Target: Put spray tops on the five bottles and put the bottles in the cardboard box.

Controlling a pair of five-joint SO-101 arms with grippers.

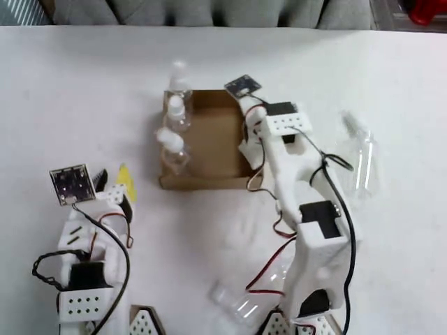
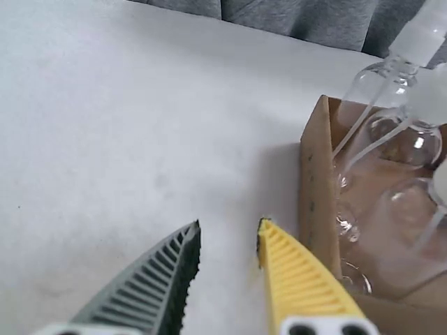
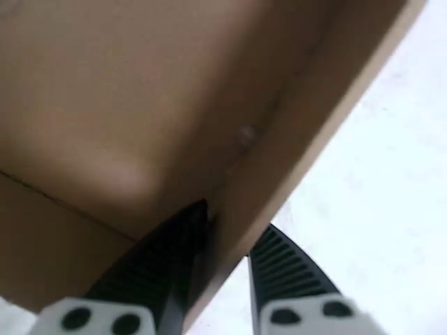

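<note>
The cardboard box (image 1: 209, 139) sits open at the table's middle. Three clear bottles with white spray tops (image 1: 178, 112) stand along its left side; the left wrist view shows them (image 2: 398, 139) just inside the box wall (image 2: 314, 188). Another clear bottle (image 1: 360, 157) lies right of the box, and one more (image 1: 241, 301) lies near the front by the right arm's base. My right gripper (image 1: 248, 155) straddles the box's right wall (image 3: 300, 153), one finger inside and one outside, shut on it. My left gripper (image 2: 227, 241) hovers open over bare table left of the box, holding nothing.
The left arm (image 1: 87, 244) is drawn back at the front left. The right arm (image 1: 307, 209) stretches from the front edge to the box. A grey cushion (image 1: 209, 10) runs along the table's far edge.
</note>
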